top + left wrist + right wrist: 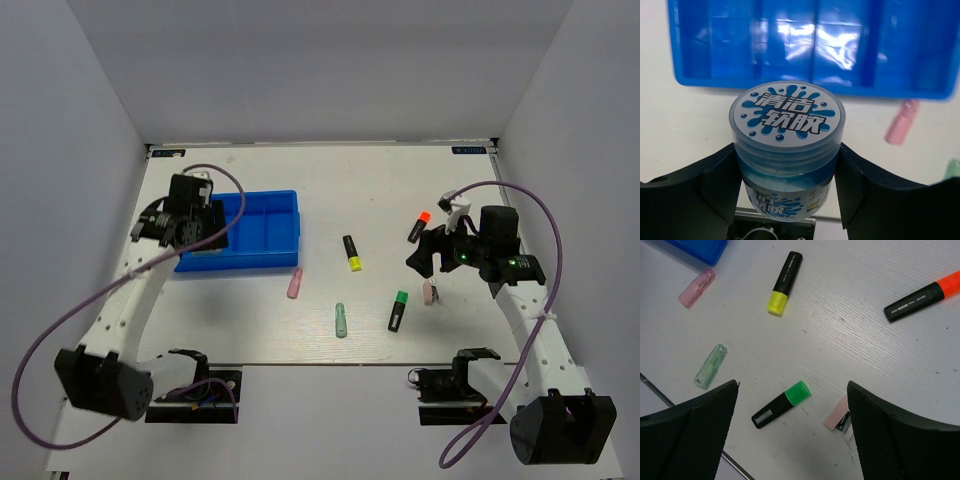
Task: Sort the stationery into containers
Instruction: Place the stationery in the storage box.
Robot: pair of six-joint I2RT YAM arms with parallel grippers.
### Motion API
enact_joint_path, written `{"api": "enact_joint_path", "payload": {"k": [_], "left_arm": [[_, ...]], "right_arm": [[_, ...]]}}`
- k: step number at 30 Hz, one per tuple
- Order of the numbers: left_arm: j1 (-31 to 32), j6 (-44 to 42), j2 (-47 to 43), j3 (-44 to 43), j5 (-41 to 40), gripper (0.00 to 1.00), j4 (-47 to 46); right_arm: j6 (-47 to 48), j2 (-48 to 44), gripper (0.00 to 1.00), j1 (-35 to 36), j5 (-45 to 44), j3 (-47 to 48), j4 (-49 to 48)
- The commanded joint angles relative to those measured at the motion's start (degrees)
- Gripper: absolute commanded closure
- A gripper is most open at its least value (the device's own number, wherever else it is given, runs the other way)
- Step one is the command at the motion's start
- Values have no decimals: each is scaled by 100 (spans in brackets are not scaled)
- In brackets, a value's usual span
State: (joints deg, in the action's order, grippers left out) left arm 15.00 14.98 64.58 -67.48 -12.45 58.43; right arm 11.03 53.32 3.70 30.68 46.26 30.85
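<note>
Left gripper: clamped on the blue-white cylinder, one finger pressed against each side just below the lid.
Cylinder's place: upright between the fingers at the left end of the blue tray. I cannot tell whether it hangs over a compartment or just near of the rim.
Right gripper: jaws wide apart and holding nothing, hovering above the table.
Step in hand: probably carrying the cylinder to a compartment.
Doing it well: keep the cylinder upright and clear the near rim. Centre it between two dividers, since it looks wide for the compartments and could perch on a wall. Lower it to the floor before letting go, as the round side may roll if it tips.
Top view only: the whole layout, with the left gripper over the tray's left end and the right gripper well apart on the right. The cylinder itself is hidden there.
Left wrist: the grip itself, and the pink stick lying just near of the tray's rim.
Right wrist: a pale pink piece just beside the right finger. The yellow-capped highlighter, orange-capped highlighter and mint stick lie loose, each apart.
</note>
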Motion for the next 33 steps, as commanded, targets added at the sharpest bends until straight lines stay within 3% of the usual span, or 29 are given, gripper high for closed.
{"api": "enact_joint_path", "payload": {"k": [1, 9, 15, 22, 23, 25, 27, 33], "left_arm": [[-811, -381, 713, -387, 22, 100, -104], [-1456, -1269, 2408, -1319, -161, 100, -491], [-1632, -1718, 3129, -1662, -293, 96, -552], [-1650, -1630, 3640, -1733, -644, 66, -509], [-1650, -1621, 3641, -1733, -645, 56, -517], [-1650, -1595, 3632, -1716, -654, 45, -535], [-1659, -1560, 3580, -1707, -610, 26, -561], [-1650, -1542, 3360, -1751, -382, 18, -535]], "right_arm": [[66, -15, 9, -10, 175, 94, 44], [75, 82, 9, -28, 369, 67, 70], [128, 231, 9, -10, 343, 76, 105], [172, 276, 9, -10, 290, 76, 114], [189, 293, 9, -28, 299, 76, 123], [181, 319, 9, -1, 307, 76, 132], [198, 354, 9, -10, 316, 85, 132], [260, 390, 9, -10, 290, 85, 158]]}}
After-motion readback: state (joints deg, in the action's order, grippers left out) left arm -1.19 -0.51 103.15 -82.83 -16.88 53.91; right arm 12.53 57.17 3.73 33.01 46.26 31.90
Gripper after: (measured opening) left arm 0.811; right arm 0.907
